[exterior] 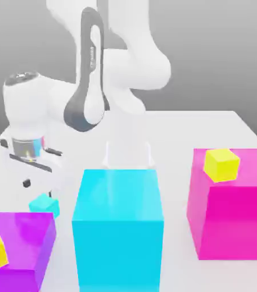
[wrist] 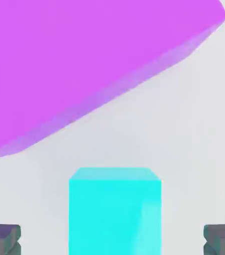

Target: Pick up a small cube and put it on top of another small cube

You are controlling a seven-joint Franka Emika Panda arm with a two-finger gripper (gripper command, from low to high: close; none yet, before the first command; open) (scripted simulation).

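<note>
while the end effector (wrist: 112,239) stands wide apart, the small cube (wrist: 114,211) between it looks plain turquoise.

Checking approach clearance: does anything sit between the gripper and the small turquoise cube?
Nothing visible does. The small turquoise cube lies between the open gripper fingertips; the big purple block stands beside it, apart.

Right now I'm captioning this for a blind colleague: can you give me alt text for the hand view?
A small turquoise cube sits on the white table, centred between the two dark, spread fingers of the gripper, with a gap on each side. Beyond it, a big purple block rises close by.
</note>
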